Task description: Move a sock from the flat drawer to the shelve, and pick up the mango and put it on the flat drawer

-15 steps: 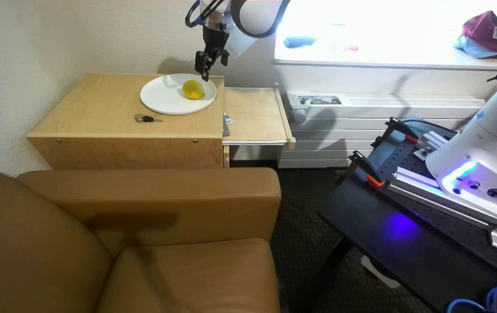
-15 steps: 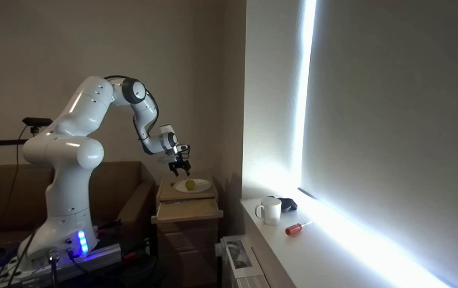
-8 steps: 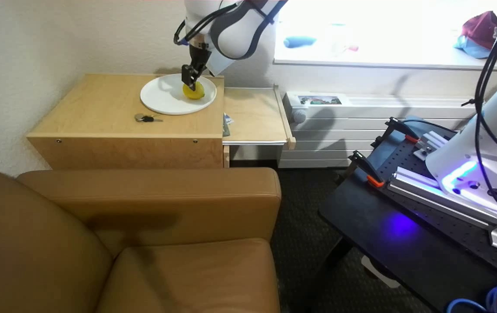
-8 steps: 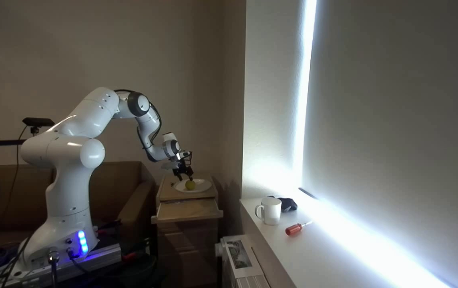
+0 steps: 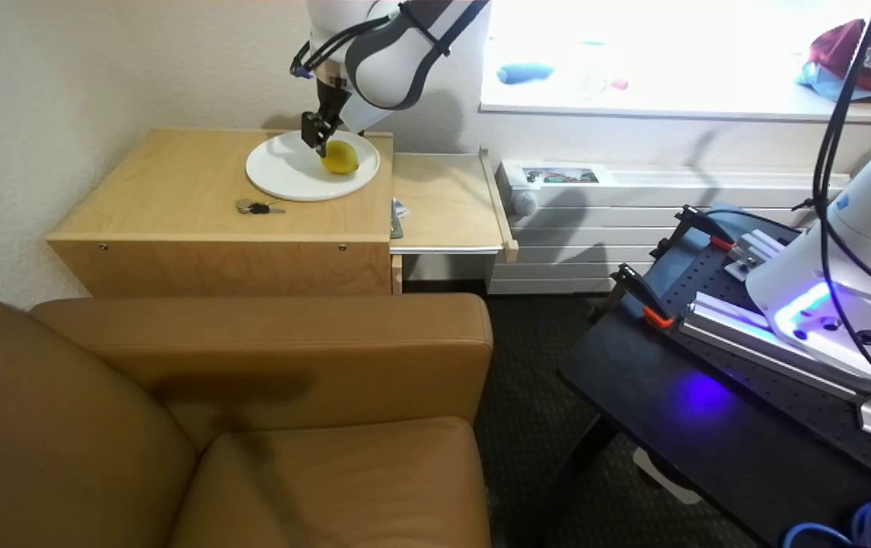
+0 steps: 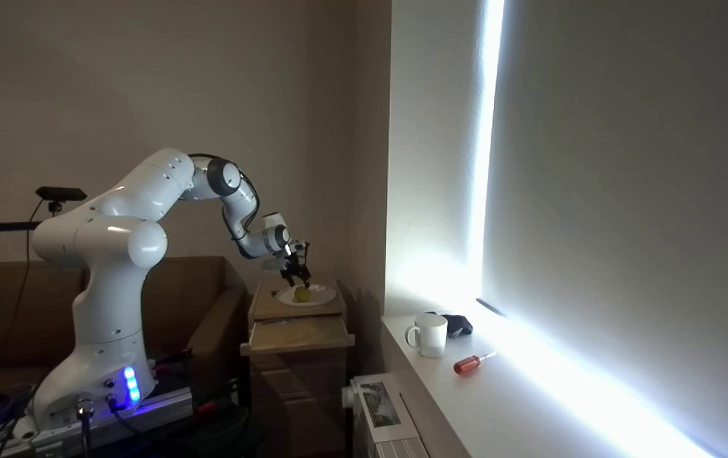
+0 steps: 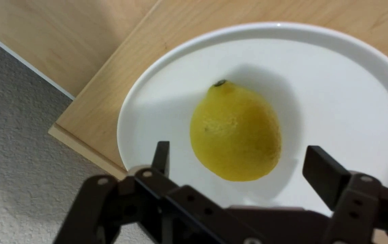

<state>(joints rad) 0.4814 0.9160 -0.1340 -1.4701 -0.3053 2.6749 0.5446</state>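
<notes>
A plate (image 5: 277,169) is crowding the counter (image 5: 199,167) edge by the drawer (image 5: 447,194); keys (image 5: 256,207) are lying towards the sofa (image 5: 275,335) edge. Opposite the drawer, bare wood (image 5: 123,198) is running corner to corner. Gaps are separating the fruit (image 7: 236,135) from 2 fingers (image 7: 326,176).

Below the gripper (image 7: 238,157), a pale wooden cabinet top (image 5: 177,175) is carrying a white plate (image 5: 283,171), which is lying flat. In the wrist view, a corner of that top is jutting out left of the gripper. In an exterior view, keys (image 5: 257,207) are lying on the wood, lower and left of the gripper, just beside the plate.
</notes>
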